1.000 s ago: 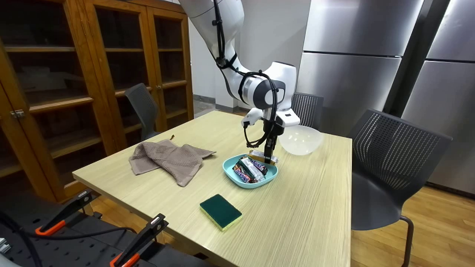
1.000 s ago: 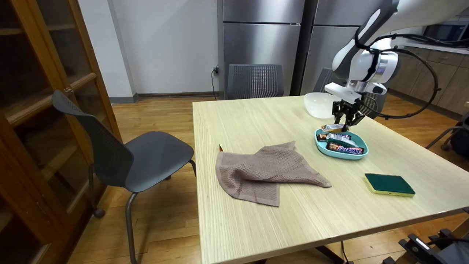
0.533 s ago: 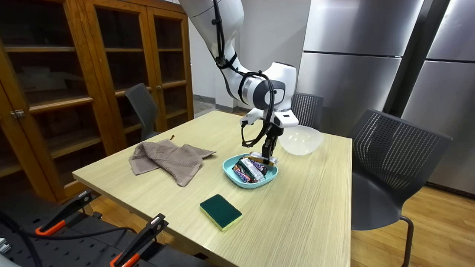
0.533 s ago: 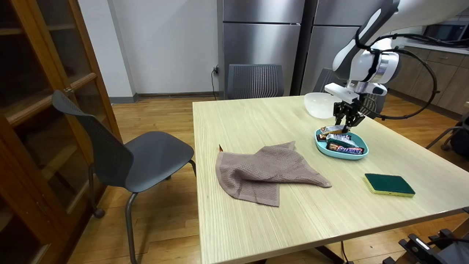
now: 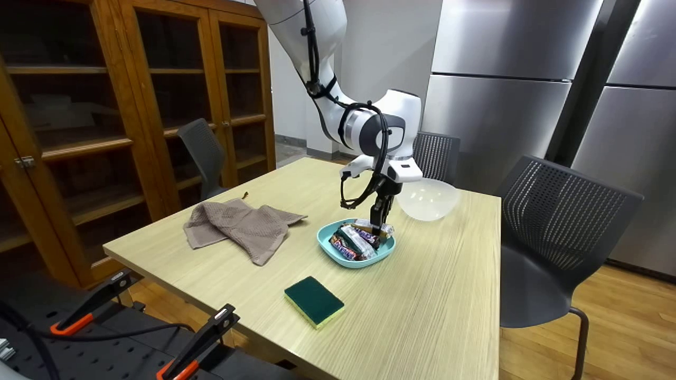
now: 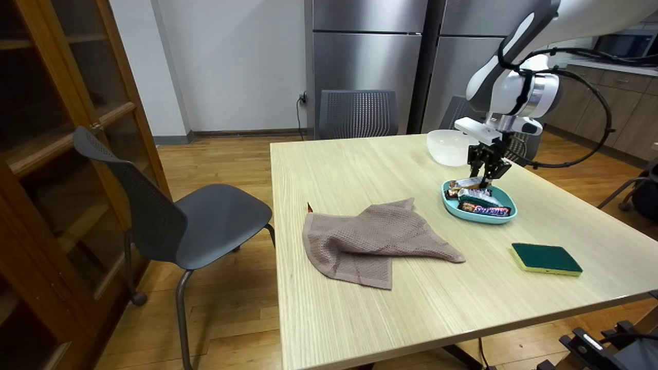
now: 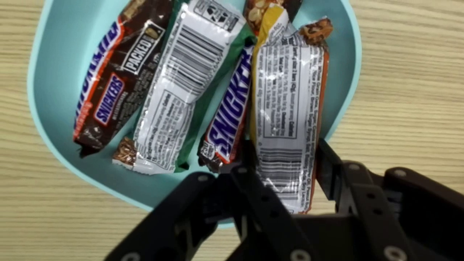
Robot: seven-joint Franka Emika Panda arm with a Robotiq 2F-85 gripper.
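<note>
My gripper (image 7: 284,154) is shut on a silver-backed bar with yellow and orange edges (image 7: 286,98), one finger against each long side. The gripper also shows in both exterior views (image 5: 377,229) (image 6: 479,178). The bar (image 6: 462,183) lies over the far side of a turquoise dish (image 7: 41,116), low over the other bars. In the dish lie a brown Snickers wrapper (image 7: 108,83), a green-and-silver bar (image 7: 174,105) and another Snickers (image 7: 232,108) beside the left finger. A further dark wrapper (image 7: 259,14) is partly covered by the held bar. The bar's near end is partly hidden by the gripper.
A white translucent bowl (image 5: 429,199) stands behind the gripper. A brown cloth (image 5: 243,224) lies on the table (image 5: 422,295), with a small dark tip (image 6: 309,207) showing behind it. A green-and-yellow sponge (image 5: 314,301) lies nearer. Chairs (image 5: 560,237) stand around the table.
My gripper has moved slightly across over the dish, carrying the silver-backed bar with it. The bar still sits low among the other bars. Everything else is still.
</note>
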